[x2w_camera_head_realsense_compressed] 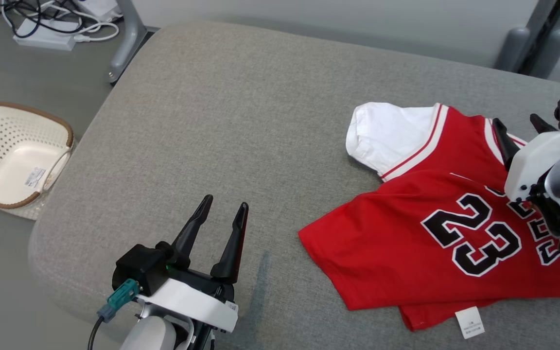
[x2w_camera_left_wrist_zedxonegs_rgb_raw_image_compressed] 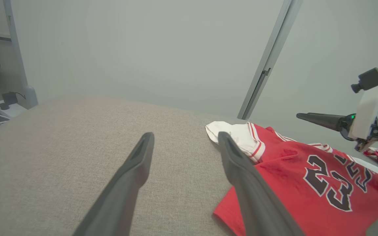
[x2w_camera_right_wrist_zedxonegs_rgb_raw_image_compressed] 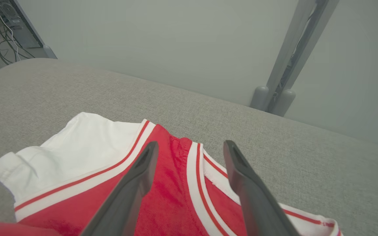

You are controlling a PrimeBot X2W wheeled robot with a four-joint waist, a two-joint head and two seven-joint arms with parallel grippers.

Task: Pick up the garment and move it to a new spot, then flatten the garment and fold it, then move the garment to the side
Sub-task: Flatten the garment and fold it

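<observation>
Garment [x2w_camera_head_realsense_compressed: 435, 233]: on the cushion's [x2w_camera_head_realsense_compressed: 241, 112] right half, hem doubled over, unheld.
Left gripper [x2w_camera_head_realsense_compressed: 226, 201]: fingers wide, empty, over the cushion's near-left part.
Right gripper [x2w_camera_head_realsense_compressed: 516, 120]: spread wide, empty, above the collar.
Progress: flattening, folding and the side move all look outstanding (my judgement).
Views: the head view adds a basket [x2w_camera_head_realsense_compressed: 12, 155] left of the cushion; the right wrist view shows the collar trim [x2w_camera_right_wrist_zedxonegs_rgb_raw_image_compressed: 195, 170].

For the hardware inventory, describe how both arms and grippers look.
Left gripper: two long, tapered black fingers on a black base, white wrist shell, teal connector with a dark cable, small white label. Right gripper: the same black fingers, white shell, black wrist parts.
</observation>
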